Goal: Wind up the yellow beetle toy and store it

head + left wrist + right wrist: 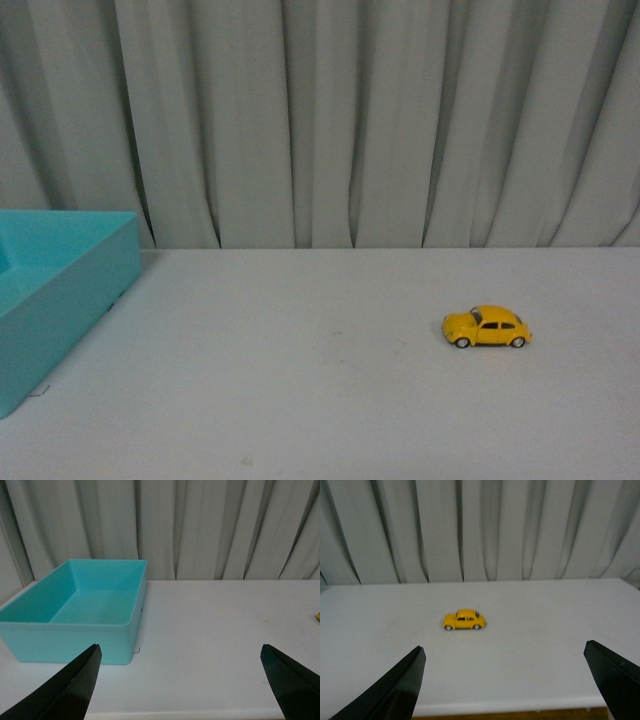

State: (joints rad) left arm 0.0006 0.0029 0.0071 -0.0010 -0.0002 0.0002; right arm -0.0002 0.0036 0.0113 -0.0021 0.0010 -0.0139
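Beetle (487, 327) stands on its wheels on the surface (300, 390), over to my right, well apart from the teal bin (70, 285) on my left. My right hand (505, 647) faces it, spread wide, gripping nothing. My left hand (180, 650) is spread too, facing the bin.

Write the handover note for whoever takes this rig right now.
Left gripper: open, empty, facing the teal bin.
Right gripper: open, empty, facing the yellow beetle toy.
Toy: on its wheels on the table, well apart from the bin.
Bin: looks empty.
Done: nothing visible.
To do: grasp toy, wind it, likely store it in the bin.
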